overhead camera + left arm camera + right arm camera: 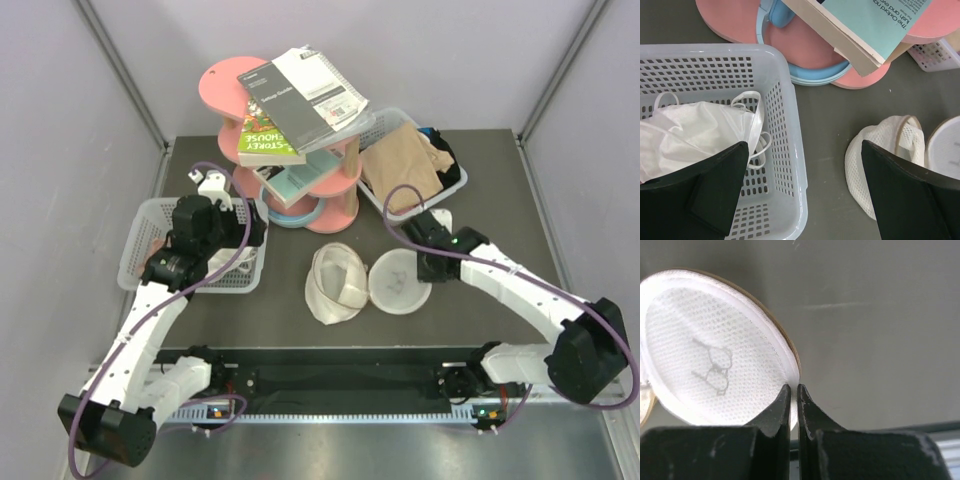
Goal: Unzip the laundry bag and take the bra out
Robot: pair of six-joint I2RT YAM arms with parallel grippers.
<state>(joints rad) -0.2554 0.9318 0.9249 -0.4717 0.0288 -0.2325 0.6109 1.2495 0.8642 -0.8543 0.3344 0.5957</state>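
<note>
visibly unzipped, round white mesh laundry bag (398, 283)

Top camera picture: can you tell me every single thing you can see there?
laundry bag: one, cream-white mesh, mid-table, lying open
left basket: one, white plastic mesh, left side
bra: one, white, inside the left basket
back-right basket: one, white plastic mesh, back right
tan cloth: one, beige, in the back-right basket
stand: one, pink, back middle
books: at least three, grey, green, teal, on the stand
blue ring: one, light blue, low on the stand
table: one, dark grey, under everything
left arm: one, white and black, over the left basket, jaws open
right arm: one, white and black, jaws shut on the laundry bag's rim
</note>
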